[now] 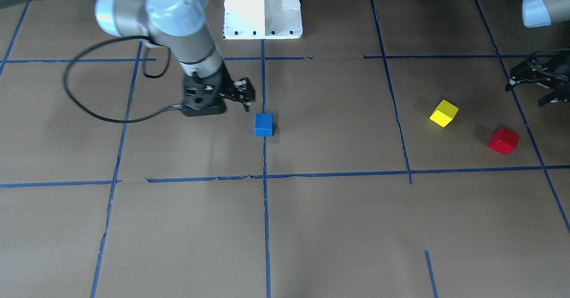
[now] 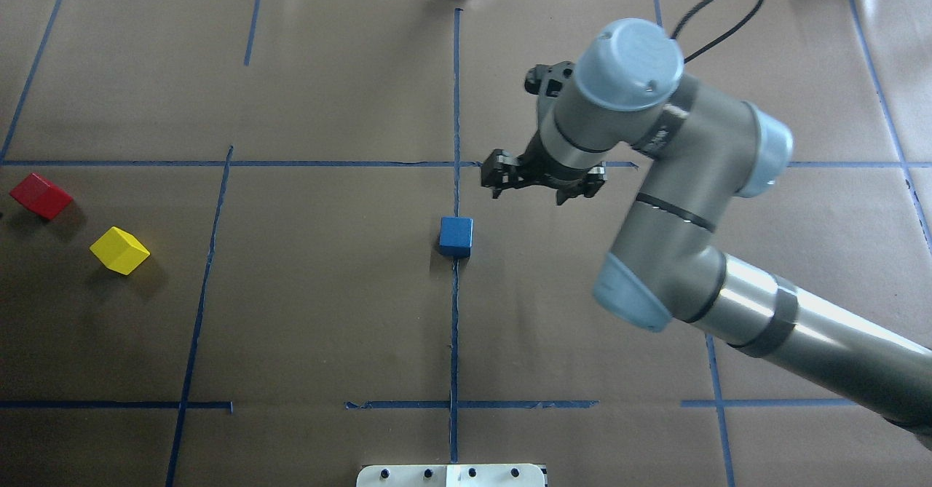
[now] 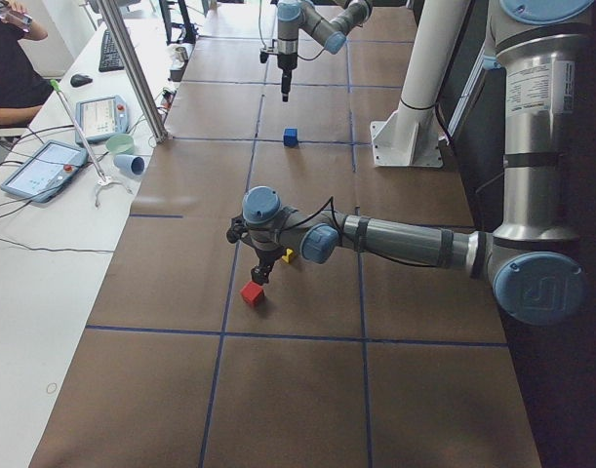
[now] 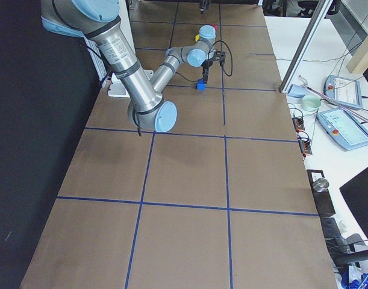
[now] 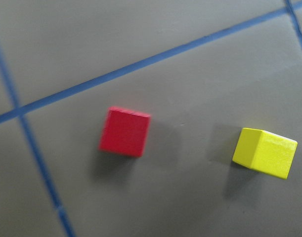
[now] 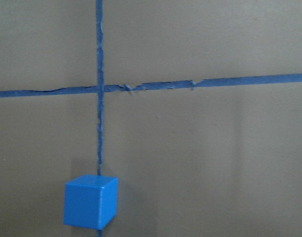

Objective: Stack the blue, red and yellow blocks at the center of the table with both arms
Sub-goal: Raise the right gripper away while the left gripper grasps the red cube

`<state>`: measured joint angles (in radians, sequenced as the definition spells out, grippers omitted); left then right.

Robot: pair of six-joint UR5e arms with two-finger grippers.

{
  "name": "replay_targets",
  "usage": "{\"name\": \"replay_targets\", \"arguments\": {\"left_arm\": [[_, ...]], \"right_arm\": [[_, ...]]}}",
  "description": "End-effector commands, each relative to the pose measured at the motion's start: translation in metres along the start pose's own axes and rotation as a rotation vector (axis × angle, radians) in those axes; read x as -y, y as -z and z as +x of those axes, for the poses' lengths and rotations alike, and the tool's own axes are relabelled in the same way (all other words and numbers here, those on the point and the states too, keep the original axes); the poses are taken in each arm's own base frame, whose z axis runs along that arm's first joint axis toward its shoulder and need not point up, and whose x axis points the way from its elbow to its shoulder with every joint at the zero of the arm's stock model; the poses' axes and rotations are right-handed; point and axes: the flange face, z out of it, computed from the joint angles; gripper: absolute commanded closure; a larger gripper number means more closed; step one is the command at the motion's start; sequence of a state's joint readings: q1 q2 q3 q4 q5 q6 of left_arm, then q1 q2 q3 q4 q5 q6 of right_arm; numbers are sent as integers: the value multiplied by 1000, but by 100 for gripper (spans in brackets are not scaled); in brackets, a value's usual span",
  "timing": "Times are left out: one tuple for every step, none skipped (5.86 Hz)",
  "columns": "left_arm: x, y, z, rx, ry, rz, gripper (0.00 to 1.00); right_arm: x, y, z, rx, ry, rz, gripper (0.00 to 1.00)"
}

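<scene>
My left gripper (image 1: 524,95) hangs spread and empty; the red wooden cube (image 5: 125,132) lies just below it, the yellow wooden cube (image 5: 264,152) beyond. I'd square the jaws to red's faces before descending. Far off, the blue wooden cube (image 2: 456,236) sits beside my empty, spread right gripper (image 2: 542,183).

matt brown paper table cover (image 2: 328,312), smooth painted blocks, blue tape

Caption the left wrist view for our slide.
Red cube and yellow cube lie apart on brown paper crossed by blue tape.
</scene>
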<state>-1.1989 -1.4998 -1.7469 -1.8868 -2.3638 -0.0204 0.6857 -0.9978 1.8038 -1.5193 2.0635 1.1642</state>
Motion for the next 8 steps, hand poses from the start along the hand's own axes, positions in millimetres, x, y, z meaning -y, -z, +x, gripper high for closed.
{"name": "replay_targets", "arguments": {"left_arm": [[48,-41,70,-15,-60,-17,0],[52,-56,85,43,-99,-22,0],[46,-61,73,101,-107,-6,0],[47,-74,62,105,-140,-28,0],[47,-76,50,116,-131,-37,0],[51,-55,19,143,-74,-7,0],[50,-45,-6,167,-33,7,0],[52,-52,-34,182,16,-7,0]], "right_arm": [[-6,31,89,-17,68,3,0],[-5,37,112,-30,93,4,0],[-4,37,126,-37,101,-7,0],[-5,35,127,-39,102,-10,0],[-5,36,128,-40,100,-8,0],[-6,35,128,-40,101,-10,0],[-6,34,129,-45,99,-9,0],[-6,33,129,-46,99,-8,0]]}}
